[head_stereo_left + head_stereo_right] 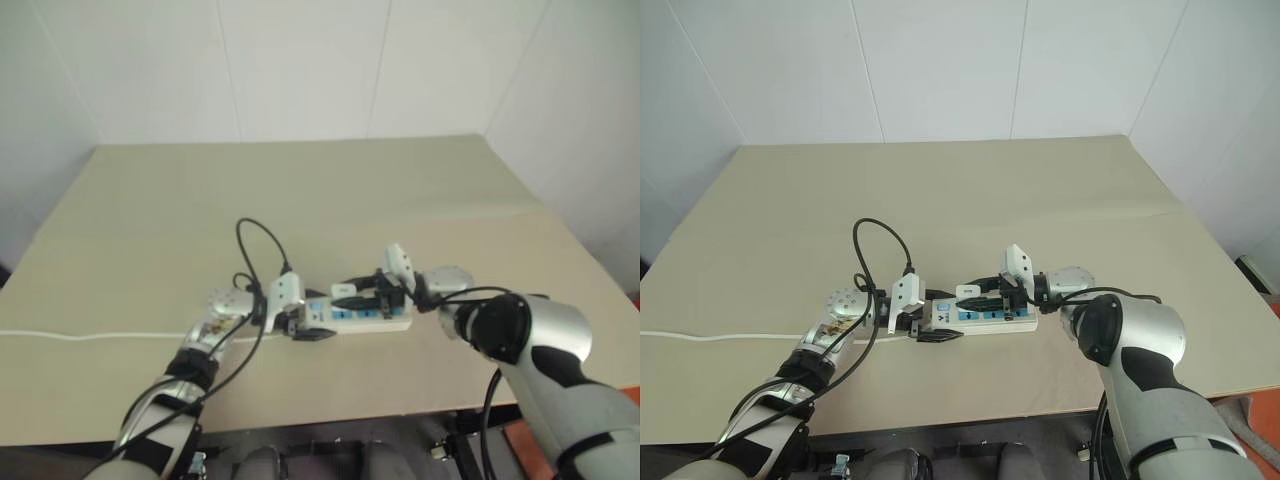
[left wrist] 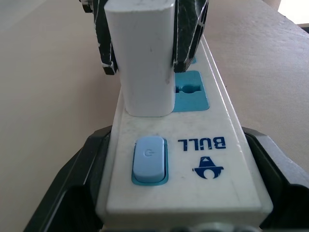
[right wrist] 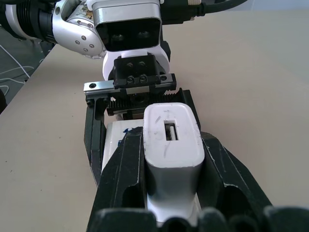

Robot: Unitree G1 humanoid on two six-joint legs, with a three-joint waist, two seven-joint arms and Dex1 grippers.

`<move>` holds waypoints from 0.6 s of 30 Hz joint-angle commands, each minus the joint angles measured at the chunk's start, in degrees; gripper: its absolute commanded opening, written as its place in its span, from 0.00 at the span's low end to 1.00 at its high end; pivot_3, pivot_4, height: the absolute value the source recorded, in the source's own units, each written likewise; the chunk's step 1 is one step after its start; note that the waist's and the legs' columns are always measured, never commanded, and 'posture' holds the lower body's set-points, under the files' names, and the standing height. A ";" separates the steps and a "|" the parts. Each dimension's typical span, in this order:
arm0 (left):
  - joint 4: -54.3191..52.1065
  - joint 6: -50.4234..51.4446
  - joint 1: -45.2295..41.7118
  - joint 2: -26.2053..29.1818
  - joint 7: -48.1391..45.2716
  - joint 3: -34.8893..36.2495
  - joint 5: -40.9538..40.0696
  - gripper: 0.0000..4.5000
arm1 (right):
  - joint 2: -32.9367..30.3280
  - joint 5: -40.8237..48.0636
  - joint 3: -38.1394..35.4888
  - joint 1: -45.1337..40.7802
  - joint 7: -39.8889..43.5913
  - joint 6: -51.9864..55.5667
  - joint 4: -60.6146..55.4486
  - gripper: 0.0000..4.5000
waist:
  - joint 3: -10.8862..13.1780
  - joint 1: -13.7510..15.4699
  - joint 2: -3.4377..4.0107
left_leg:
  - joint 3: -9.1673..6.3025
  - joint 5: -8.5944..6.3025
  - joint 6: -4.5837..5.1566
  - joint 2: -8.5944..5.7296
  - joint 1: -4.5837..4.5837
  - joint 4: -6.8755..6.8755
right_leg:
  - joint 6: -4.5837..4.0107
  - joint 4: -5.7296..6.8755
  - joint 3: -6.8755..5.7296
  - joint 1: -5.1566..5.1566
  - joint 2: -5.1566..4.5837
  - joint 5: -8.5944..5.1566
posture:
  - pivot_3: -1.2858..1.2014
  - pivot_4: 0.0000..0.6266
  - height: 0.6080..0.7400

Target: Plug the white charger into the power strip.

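Charger [image 2: 145,58]: clenched in right pincer [image 3: 169,159], sitting on strip's blue socket.
Strip [image 2: 188,159]: gripped at switch end by left pincer [image 1: 925,322].
Tip: push straight down, strip kept flat on counter [image 1: 300,190].

Left gripper [image 1: 923,322] spread wide, right gripper [image 1: 980,296] clamped, both arms reaching inward, fingertips facing each other, wrists nearly level.
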 commanded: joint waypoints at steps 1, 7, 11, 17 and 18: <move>-0.85 -1.18 0.06 0.70 -1.44 -0.87 0.84 0.74 | -0.78 -3.23 6.39 2.47 1.63 5.57 3.33 0.48 | 0.00 0.09 0.00 | -0.01 0.00 0.00 0.00 -0.01 0.00 | 0.00 0.01 -0.01 0.00 0.00 0.00 | 0.52 0.24 1.00; -0.46 -1.44 -0.14 0.81 -1.61 -0.90 0.85 0.74 | -0.97 -2.47 6.78 0.17 3.57 6.71 4.83 0.93 | -0.01 0.13 -0.01 | -0.03 -0.01 -0.01 0.01 -0.04 -0.03 | -0.02 0.01 -0.02 -0.04 0.01 -0.01 | 0.52 0.24 1.00; -1.00 -0.08 -0.59 0.74 -1.93 -0.52 0.10 0.82 | -1.14 -2.85 7.34 0.45 3.76 5.77 4.83 1.00 | -0.01 0.12 -0.01 | -0.04 -0.01 -0.01 0.01 -0.04 -0.03 | -0.02 0.00 -0.02 -0.04 0.01 -0.02 | 0.52 0.24 1.00; -10.50 8.45 -0.58 4.73 -6.76 3.05 -6.55 1.00 | -1.50 -2.24 7.27 1.04 1.32 2.85 4.83 1.00 | 0.00 0.13 -0.02 | -0.04 -0.01 -0.01 0.00 -0.03 -0.02 | -0.01 0.01 -0.02 -0.03 0.01 -0.02 | 0.52 0.24 1.00; -12.40 9.50 -0.30 5.72 -7.51 3.53 -7.43 1.00 | -1.73 -2.06 7.10 0.95 1.08 2.69 4.83 1.00 | 0.00 0.12 -0.02 | -0.05 -0.01 -0.01 0.00 -0.03 -0.02 | -0.01 0.00 -0.02 -0.03 0.01 -0.02 | 0.52 0.24 1.00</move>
